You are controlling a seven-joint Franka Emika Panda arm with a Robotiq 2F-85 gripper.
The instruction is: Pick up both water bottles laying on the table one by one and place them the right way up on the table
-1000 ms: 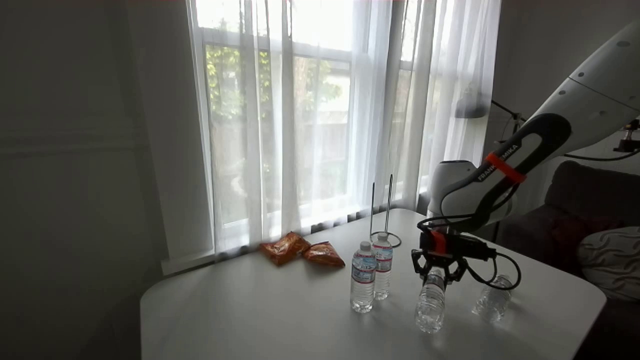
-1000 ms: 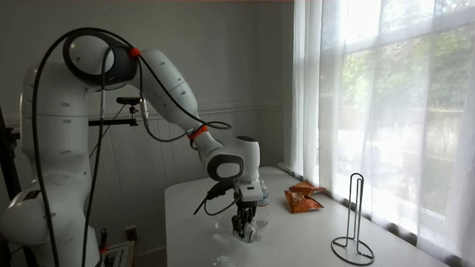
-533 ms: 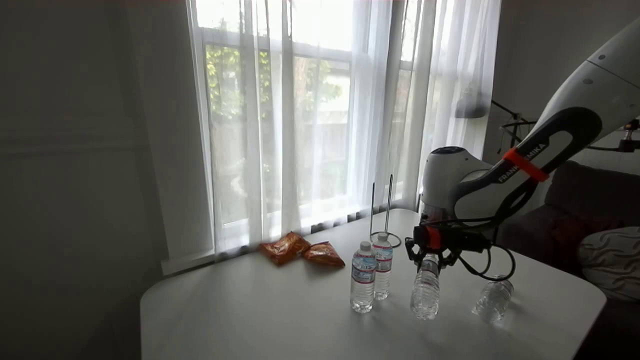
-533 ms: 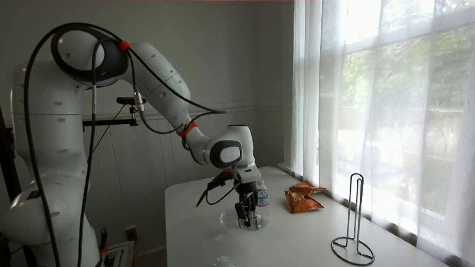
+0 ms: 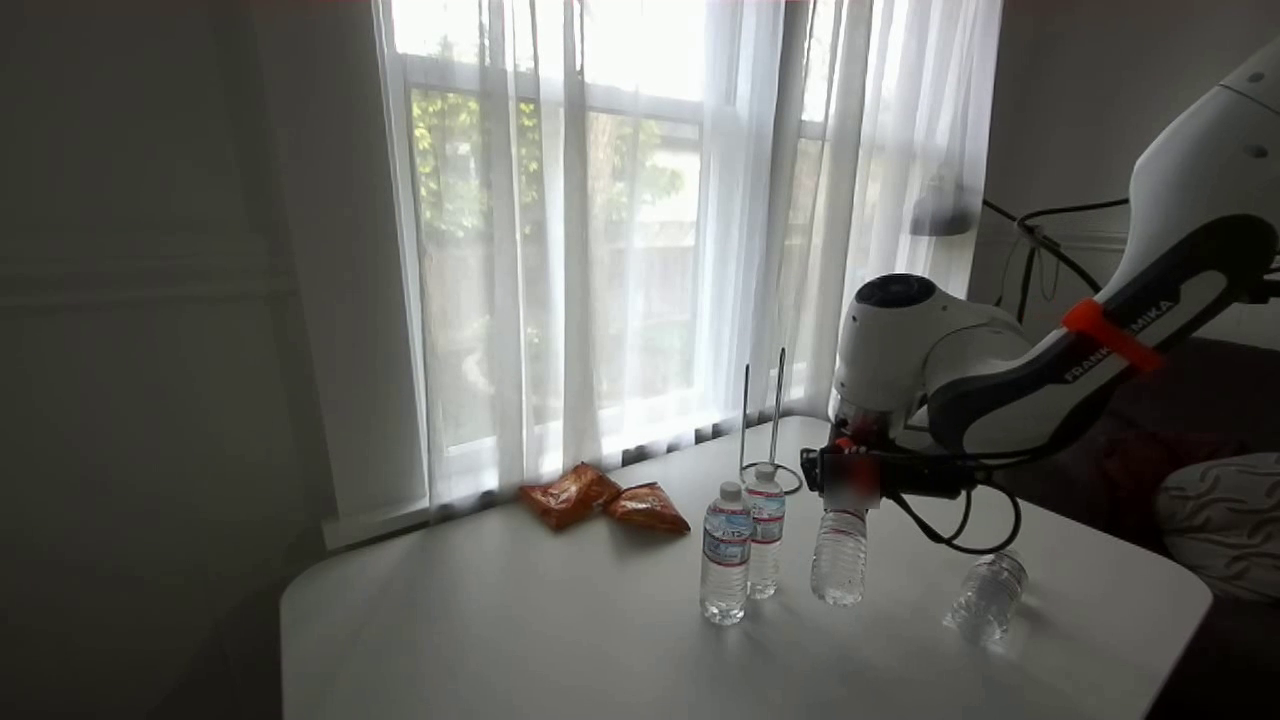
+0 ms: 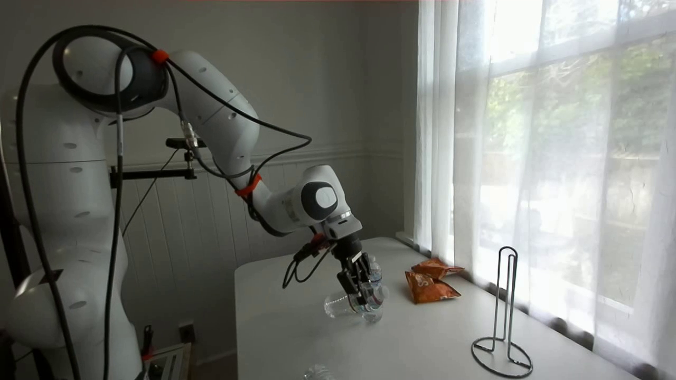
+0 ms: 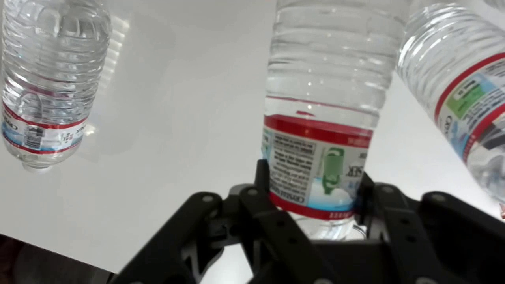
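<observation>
The held bottle [image 7: 329, 71] leaned in the gripper [image 7: 313, 179] while the lying bottle [image 5: 986, 598] rested on its side

Nearest in the wrist view, black fingers [image 7: 262, 175] pinched the held bottle from both sides, across its red-edged label band. The clear ribbed body ran to the top of that view, its neck mostly hidden by the gripper. In both exterior views the bottle slanted, its base the lower end; whether that base touched the white table [image 5: 500, 640] could not be told. The arm [image 6: 222, 124], white with orange-red bands, reached in above it.

The lying bottle was flat on the table, apart from the held one, its cap end toward the bottom of the wrist view. In an exterior view only one end of this bottle [image 6: 318, 372] showed, at the lower edge.

Seen in an exterior view, on the held bottle's other side, a front standing bottle [image 5: 726, 555] and a rear standing bottle [image 5: 768, 530] were upright on the table, with pale caps and red-trimmed labels. They stood close together, the front one partly covering the rear one.

Farther off, two orange packets [image 5: 572, 497] lay close together near the window [image 5: 640, 108], and a wire stand [image 6: 507, 309] rose from its ring base on the table. Sheer curtains [image 5: 580, 300] hung in front of the window. A grey lamp [image 5: 943, 212] and a patterned cushion [image 5: 1225, 520] showed beyond the table.
</observation>
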